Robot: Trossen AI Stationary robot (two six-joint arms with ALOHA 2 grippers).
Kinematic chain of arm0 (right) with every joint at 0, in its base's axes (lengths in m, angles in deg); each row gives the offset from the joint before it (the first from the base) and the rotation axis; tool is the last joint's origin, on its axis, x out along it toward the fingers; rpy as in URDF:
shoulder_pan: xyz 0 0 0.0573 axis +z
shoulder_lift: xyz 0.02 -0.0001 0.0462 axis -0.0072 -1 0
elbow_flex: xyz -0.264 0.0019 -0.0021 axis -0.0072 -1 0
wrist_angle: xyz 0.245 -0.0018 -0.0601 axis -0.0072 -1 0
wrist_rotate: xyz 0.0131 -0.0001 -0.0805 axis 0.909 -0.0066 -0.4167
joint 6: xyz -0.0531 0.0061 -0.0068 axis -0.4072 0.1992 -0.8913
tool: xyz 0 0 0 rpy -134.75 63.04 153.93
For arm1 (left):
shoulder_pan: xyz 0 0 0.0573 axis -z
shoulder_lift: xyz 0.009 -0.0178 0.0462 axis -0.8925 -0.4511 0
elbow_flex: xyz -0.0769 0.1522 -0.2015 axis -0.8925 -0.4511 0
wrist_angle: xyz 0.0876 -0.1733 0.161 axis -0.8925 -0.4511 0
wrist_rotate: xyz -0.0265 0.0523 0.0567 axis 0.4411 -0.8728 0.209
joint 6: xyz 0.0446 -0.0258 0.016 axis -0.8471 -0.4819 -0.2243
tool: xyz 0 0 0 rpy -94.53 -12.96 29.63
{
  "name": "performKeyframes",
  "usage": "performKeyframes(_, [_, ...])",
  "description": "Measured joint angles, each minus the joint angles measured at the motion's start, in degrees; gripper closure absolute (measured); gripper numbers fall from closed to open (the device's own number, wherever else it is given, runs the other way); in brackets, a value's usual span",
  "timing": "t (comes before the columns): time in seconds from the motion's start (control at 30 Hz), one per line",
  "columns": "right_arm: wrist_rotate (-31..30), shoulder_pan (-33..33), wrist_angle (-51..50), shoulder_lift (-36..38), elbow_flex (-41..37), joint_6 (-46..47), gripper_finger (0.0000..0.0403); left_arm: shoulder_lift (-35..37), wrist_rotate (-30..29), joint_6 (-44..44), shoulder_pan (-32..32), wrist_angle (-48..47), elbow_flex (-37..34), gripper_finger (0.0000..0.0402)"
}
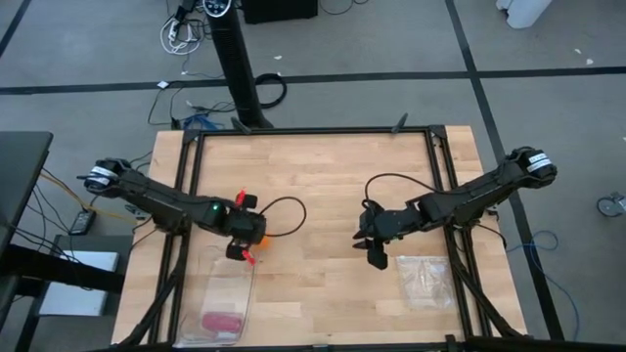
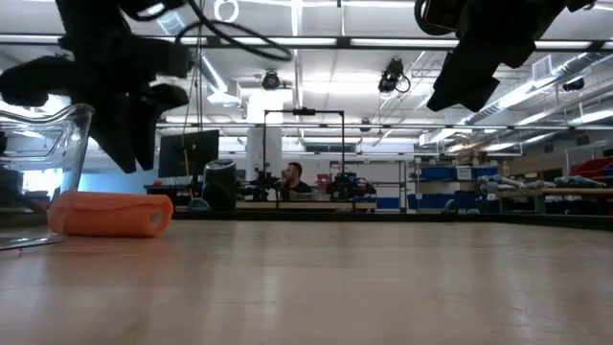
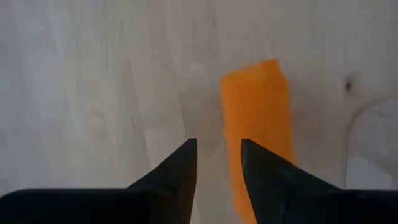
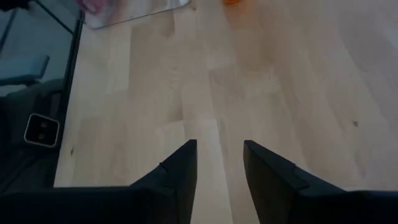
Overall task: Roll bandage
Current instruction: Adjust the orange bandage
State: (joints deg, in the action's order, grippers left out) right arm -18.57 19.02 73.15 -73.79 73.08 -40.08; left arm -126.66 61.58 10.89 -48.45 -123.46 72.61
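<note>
Bandage (image 2: 110, 213) lay rolled tight on the table (image 1: 323, 186), lower left of the low view, apparently finished. Left gripper (image 3: 217, 163) hung just above, fingers slightly parted, gripping nothing. Right gripper (image 4: 219, 160) waited centre-right of the high view, likewise parted and empty.

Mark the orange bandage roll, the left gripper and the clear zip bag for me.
bandage roll (image 2: 110, 213), low view, middle of its side lying on the table.
left gripper (image 3: 217, 163), left wrist view, midway between its two fingertips, above the table.
clear zip bag (image 1: 424, 279), high view, centre of the flat plastic.
</note>
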Motion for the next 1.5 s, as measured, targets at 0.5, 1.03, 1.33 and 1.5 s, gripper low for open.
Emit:
performKeyframes(0.5, [-0.1, -0.3, 0.2, 0.1, 0.0, -1.5, 0.0235, -7.4, 17.6, -6.7, -7.3, 5.2, -1.1, 0.019])
performKeyframes(1.03, [-0.1, -0.3, 0.7, 0.1, 0.0, -2.0, 0.0238, -8.7, 17.7, -9.0, -7.2, 8.3, -1.3, 0.0254])
performKeyframes(1.33, [-0.1, -0.3, 0.7, 0.1, 0.0, -2.0, 0.0238, -8.8, 15.3, -10.2, -7.2, 7.3, 0.0, 0.0323])
performKeyframes(1.5, [-0.1, -0.3, 1.0, 0.1, 0.0, -2.5, 0.0238, -8.9, 7.5, -13.6, -7.2, 5.6, 3.4, 0.0326])
